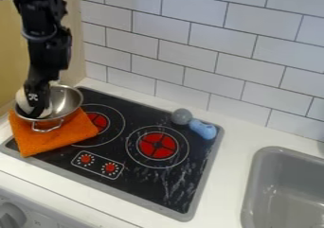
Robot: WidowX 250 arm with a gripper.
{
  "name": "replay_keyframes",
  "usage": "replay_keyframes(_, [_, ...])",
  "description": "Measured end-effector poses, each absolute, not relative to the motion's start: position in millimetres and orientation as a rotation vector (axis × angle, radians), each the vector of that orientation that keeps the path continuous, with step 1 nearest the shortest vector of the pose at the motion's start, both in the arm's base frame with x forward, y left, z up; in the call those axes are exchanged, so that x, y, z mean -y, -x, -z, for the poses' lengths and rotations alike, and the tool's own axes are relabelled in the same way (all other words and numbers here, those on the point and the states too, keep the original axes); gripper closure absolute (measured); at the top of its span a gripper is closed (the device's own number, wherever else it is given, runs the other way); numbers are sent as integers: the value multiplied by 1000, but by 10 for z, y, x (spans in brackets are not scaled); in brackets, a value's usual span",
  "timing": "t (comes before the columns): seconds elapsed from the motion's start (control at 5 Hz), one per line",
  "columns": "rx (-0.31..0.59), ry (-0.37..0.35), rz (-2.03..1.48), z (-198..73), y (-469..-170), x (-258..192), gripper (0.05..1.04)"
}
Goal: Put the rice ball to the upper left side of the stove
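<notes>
The rice ball (22,100) is in the metal pot (68,100), at its left side, so the placing looks unfinished. The claw (38,104) is right at the ball — whether it is open or closed on it, I cannot tell. What remains, I judge, is letting go of the ball in the pot and drawing the claw back. Counted: one rice ball, one pot, one orange cloth (47,139), one stove (142,184), one grey-and-blue utensil (203,129) — and one sink (284,194).

Stove front (138,184): we could pass over it
Left: pot (67,98) on cloth (47,142) blocks us
Back right: grey-and-blue utensil obstructs us
Wall (190,59): bounds us
</notes>
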State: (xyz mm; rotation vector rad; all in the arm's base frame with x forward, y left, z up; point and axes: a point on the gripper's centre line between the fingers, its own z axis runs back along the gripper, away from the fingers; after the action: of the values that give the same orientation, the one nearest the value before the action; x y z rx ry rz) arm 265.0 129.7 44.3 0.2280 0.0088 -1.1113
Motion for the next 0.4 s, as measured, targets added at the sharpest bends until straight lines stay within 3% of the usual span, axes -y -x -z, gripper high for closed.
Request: replay_keyframes(0.4, [-53, -203, 1092, -285, -2605, -1343, 140])
